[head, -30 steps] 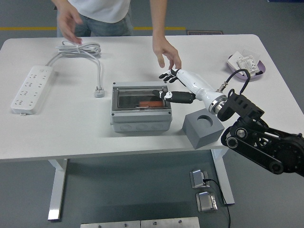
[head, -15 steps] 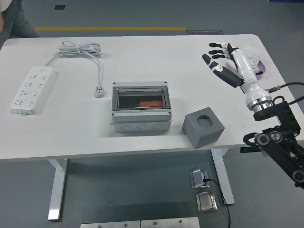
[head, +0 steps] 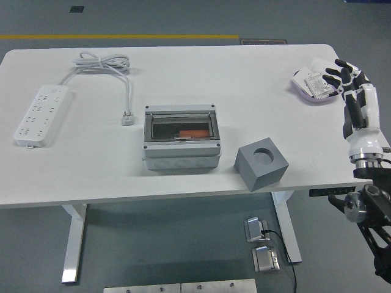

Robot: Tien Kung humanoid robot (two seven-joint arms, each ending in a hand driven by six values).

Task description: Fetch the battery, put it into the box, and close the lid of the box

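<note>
A grey box [head: 181, 141] stands at the table's middle with its clear lid down. An orange battery [head: 192, 133] shows through the lid, inside the box. My right hand [head: 347, 78] is at the table's right edge, raised upright, fingers spread and holding nothing, far from the box. My left arm is out of view.
A grey cube with a round hole [head: 261, 166] stands right of the box near the front edge. A white power strip [head: 40, 114] with its cable [head: 102, 63] lies at the left. A purple dish with white items [head: 314, 85] sits at the back right, next to my hand.
My right hand has drawn back from the box lid to the table's right edge. The person at the far side has left the view.
</note>
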